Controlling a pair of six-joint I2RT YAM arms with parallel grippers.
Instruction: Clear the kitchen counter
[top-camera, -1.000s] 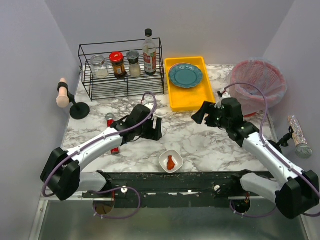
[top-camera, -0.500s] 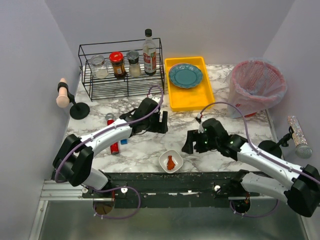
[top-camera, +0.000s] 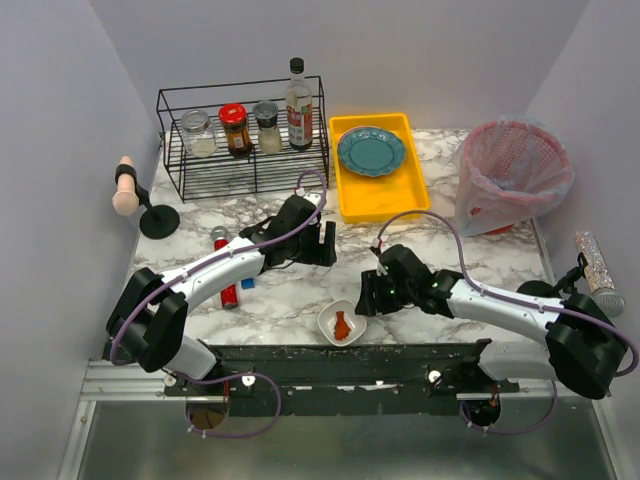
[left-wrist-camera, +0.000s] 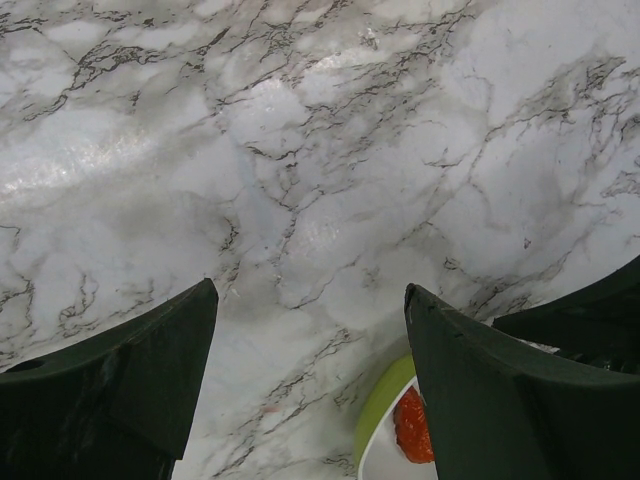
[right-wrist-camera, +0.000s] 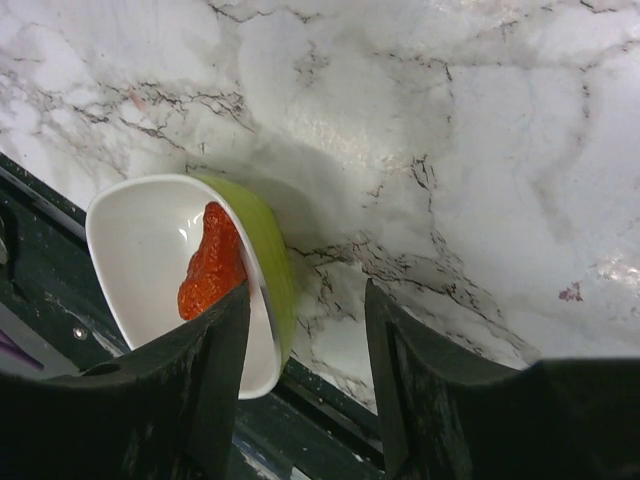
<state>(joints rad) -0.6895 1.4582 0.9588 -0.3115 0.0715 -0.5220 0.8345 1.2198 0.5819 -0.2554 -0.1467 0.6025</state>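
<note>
The kitchen counter (top-camera: 290, 300) is white marble with a dark front edge. A small bowl (top-camera: 342, 322), white inside and green outside, sits near that edge with a red piece of food (top-camera: 341, 325) in it. My right gripper (top-camera: 365, 298) is open and low at the bowl's right side. In the right wrist view the gripper (right-wrist-camera: 305, 300) straddles the bowl's (right-wrist-camera: 160, 260) green rim, one finger over the red food (right-wrist-camera: 210, 265), one outside. My left gripper (top-camera: 327, 247) is open and empty over bare marble. In its wrist view (left-wrist-camera: 310, 300) the bowl's edge (left-wrist-camera: 385, 410) shows at lower right.
A red bottle (top-camera: 225, 270) lies on the counter under the left arm, with a small blue piece (top-camera: 247, 284) beside it. A yellow tray (top-camera: 380, 195) holds a teal plate (top-camera: 371, 150). A wire rack (top-camera: 245, 165) with jars stands back left, a pink lined bin (top-camera: 515, 170) back right.
My right arm has swung from beside the yellow tray down and left to the bowl. My left gripper shifted a little right at first, then stayed still.
</note>
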